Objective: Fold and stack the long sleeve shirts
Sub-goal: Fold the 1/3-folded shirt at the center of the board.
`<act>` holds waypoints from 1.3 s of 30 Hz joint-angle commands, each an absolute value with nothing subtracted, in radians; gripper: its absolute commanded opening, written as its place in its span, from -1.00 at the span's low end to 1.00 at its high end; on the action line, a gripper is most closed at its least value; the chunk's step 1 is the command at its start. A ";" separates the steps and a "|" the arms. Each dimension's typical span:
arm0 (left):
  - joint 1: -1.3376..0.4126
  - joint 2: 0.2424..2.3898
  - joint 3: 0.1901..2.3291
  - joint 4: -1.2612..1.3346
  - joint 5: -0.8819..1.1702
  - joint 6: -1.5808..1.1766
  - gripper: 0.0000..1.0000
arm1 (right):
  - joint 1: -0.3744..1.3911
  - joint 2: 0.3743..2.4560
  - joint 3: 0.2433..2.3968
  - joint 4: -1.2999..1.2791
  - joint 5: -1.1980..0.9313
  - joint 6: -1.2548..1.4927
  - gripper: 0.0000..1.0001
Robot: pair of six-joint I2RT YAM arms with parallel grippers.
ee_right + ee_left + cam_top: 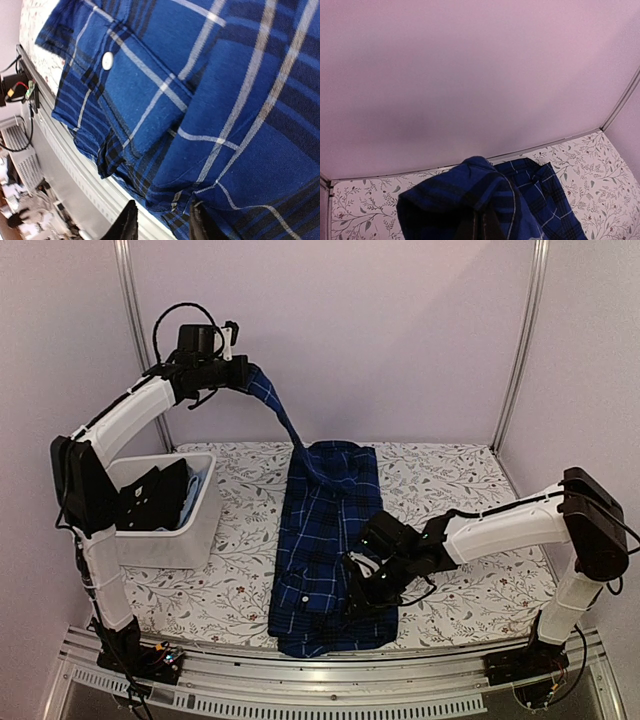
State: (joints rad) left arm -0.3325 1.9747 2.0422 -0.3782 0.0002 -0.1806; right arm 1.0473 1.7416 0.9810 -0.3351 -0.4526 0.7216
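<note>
Our left gripper (pixel 238 368) is clenching the navy plaid cloth shirt (pixel 320 530)'s sleeve; our right gripper (pixel 162 207) is sitting part-open, seemingly released.

shirt (pixel 322 530): table (pixel 240 590) centre (sleeve (pixel 285 420) raised far-left) | bin (pixel 195 535): left of shirt, other shirts (pixel 160 495) inside

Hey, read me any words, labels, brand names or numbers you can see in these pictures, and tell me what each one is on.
No text can be read anywhere.
The plaid shirt shows only its check pattern and a plain white button.
The white bin and the floral table cover carry no lettering.
The background clutter in the right wrist view is too blurred to read.
</note>
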 commanded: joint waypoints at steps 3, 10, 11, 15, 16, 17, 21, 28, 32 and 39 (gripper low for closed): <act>-0.320 1.955 2.019 -0.353 0.024 -0.182 -1.00 | 1.057 1.611 0.992 -0.422 -0.327 0.681 0.05; -0.321 1.953 2.004 -0.353 0.034 -0.188 -1.00 | 1.055 1.469 0.874 -0.515 -0.168 0.701 -0.15; -0.319 1.954 2.002 -0.353 0.034 -0.190 -1.00 | 1.055 1.464 0.853 -0.510 -0.167 0.707 -0.24; -0.320 1.959 2.000 -0.348 0.040 -0.197 -1.00 | 1.057 1.467 0.795 -0.453 -0.172 0.716 -0.45; -0.320 1.960 2.000 -0.347 0.042 -0.199 -1.00 | 1.057 1.471 0.787 -0.441 -0.172 0.714 -0.49; -0.322 1.962 2.000 -0.347 0.042 -0.200 -1.00 | 1.058 1.486 0.784 -0.435 -0.175 0.710 -0.54; -0.321 1.963 1.999 -0.351 0.046 -0.200 -1.00 | 1.094 1.533 0.758 -0.427 -0.187 0.702 -0.60; -0.327 1.951 1.986 -0.360 0.100 -0.196 -1.00 | 1.137 1.561 0.698 -0.422 -0.206 0.734 -0.60; -0.357 1.919 1.936 -0.360 0.163 -0.169 -1.00 | 1.137 1.498 0.738 -0.468 -0.162 0.744 -0.45; -0.465 1.863 1.819 -0.399 0.244 -0.097 -1.00 | 1.099 1.417 0.869 -0.523 -0.028 0.718 0.08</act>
